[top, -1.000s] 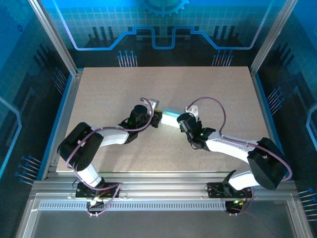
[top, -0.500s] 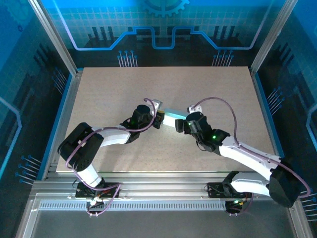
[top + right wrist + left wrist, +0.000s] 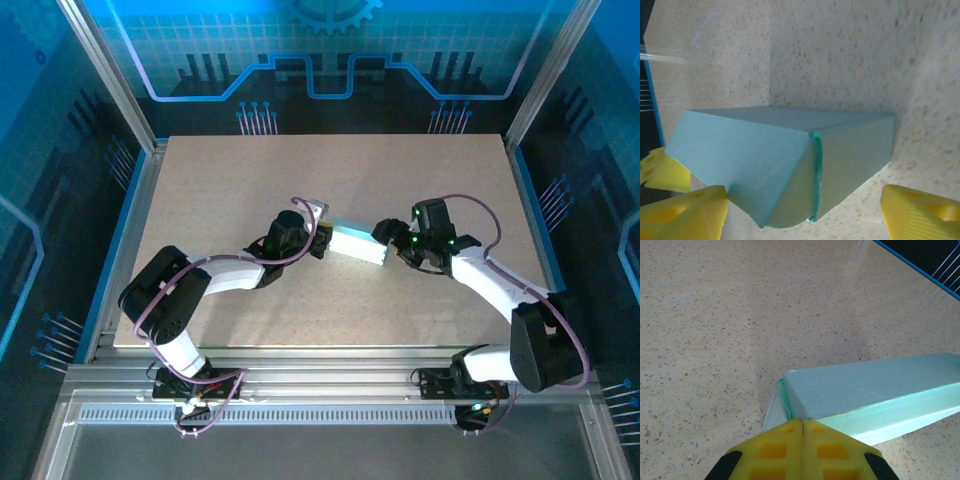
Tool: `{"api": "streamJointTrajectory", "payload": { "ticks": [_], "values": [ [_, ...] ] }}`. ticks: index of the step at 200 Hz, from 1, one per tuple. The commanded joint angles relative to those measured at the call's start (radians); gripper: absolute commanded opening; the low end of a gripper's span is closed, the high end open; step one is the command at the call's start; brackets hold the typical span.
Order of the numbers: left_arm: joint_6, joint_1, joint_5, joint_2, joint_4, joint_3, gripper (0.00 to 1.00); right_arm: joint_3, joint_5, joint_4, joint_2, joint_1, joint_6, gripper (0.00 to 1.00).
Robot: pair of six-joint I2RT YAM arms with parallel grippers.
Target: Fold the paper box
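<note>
The paper box (image 3: 355, 243) is lying near the middle of the table (image 3: 250, 170), between the two grippers, and running at a slant from upper left to lower right in the overhead view. It is standing formed as a long, slim rectangular box of pale mint-blue card, with flat faces and crisp long edges.

In the right wrist view the box (image 3: 780, 160) is showing its end. A darker green cut edge is running down the seam where the end panel meets the side, and the lower corner is looking rounded. In the left wrist view the box (image 3: 875, 385) is showing a paler sliver of card at its near end.

The left gripper (image 3: 322, 240) (image 3: 802, 422) is sitting with its fingers pressed together against that end. Whether card is pinched between them cannot be told.

The right gripper (image 3: 388, 245) (image 3: 802, 192) is holding its fingers wide, straddling the opposite end.
</note>
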Motion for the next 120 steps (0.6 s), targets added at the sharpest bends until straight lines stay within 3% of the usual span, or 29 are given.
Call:
{"api": "streamJointTrajectory", "payload": {
  "ticks": [1, 56, 120],
  "values": [
    [0.015, -0.023, 0.018, 0.058, -0.19, -0.033, 0.0, -0.031, -0.11, 0.075, 0.01, -0.016, 0.08, 0.76],
    [0.017, -0.023, 0.018, 0.058, -0.203, -0.029, 0.0, -0.063, -0.072, 0.067, 0.014, -0.029, 0.076, 0.66],
    [0.025, -0.022, 0.054, 0.029, -0.245, -0.022, 0.18, -0.079, -0.04, 0.077, 0.027, -0.031, 0.077, 0.66]
  ]
}}
